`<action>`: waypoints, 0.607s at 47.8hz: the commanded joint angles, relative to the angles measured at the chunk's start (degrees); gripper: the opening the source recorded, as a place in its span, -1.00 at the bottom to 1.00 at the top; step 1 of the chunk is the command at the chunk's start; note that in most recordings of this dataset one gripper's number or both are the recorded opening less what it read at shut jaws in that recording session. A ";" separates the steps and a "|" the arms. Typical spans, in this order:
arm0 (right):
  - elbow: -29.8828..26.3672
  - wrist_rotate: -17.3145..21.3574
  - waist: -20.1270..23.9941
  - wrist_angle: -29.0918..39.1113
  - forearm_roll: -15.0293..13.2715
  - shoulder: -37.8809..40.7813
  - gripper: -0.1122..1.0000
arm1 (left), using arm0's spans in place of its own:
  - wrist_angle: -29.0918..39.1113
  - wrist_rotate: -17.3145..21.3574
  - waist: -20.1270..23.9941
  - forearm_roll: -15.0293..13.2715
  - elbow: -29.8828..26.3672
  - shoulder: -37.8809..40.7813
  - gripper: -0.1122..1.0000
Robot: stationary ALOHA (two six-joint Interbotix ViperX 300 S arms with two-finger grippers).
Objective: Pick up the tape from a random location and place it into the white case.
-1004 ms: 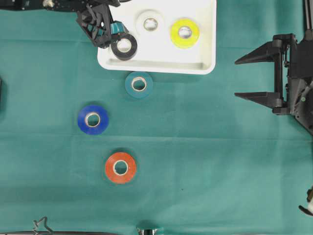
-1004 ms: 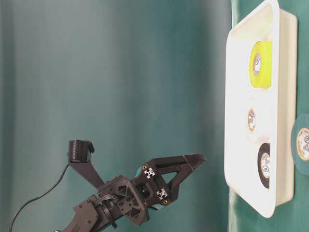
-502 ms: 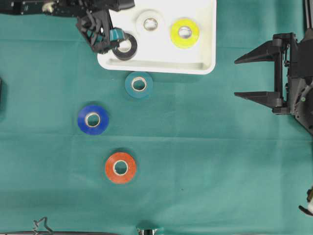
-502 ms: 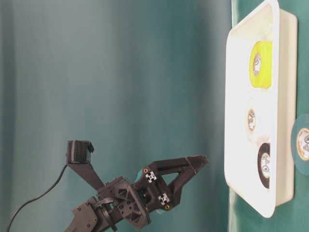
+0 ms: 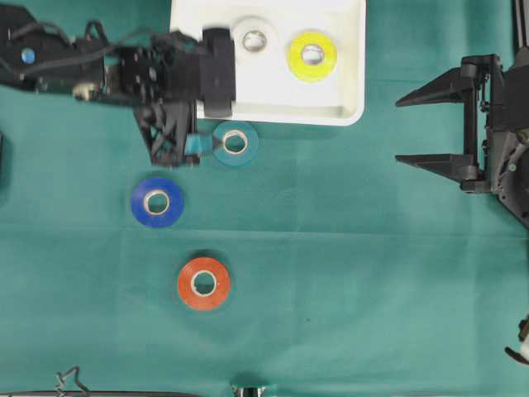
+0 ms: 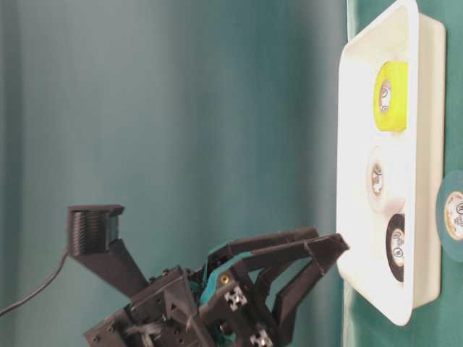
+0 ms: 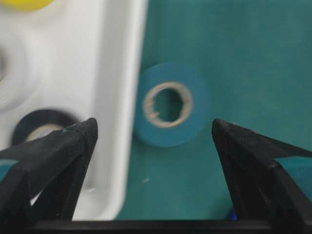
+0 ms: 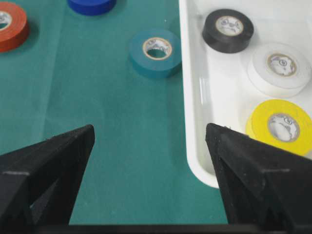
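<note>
My left gripper [image 7: 153,141] hovers with fingers wide apart above the teal tape [image 5: 235,142], beside the white case [image 5: 351,83]; right gripper [image 8: 150,146] fingers apart, empty.

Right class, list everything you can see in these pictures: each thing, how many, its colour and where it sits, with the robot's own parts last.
Shallow white plastic case: one, white, top centre of the table.
Black tape roll, white tape roll, yellow tape roll: one each, inside the case.
Teal tape roll: one, on the cloth just outside the case's rim.
Blue tape roll: one, left of centre.
Orange tape roll: one, lower centre.
Green tablecloth: one, covering the table.
Left gripper: black, open, above the teal roll.
Right gripper: black, open, at the right edge.
</note>
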 commanded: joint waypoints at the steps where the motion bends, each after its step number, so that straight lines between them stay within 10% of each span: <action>1: -1.58 0.00 0.00 -0.26 0.00 0.18 0.77 | -1.58 -0.18 -0.79 -0.09 -0.44 -1.67 0.92; 29: -2.02 0.18 0.00 0.00 0.00 0.18 0.77 | -7.29 -0.18 -0.70 -0.09 7.12 -13.45 0.92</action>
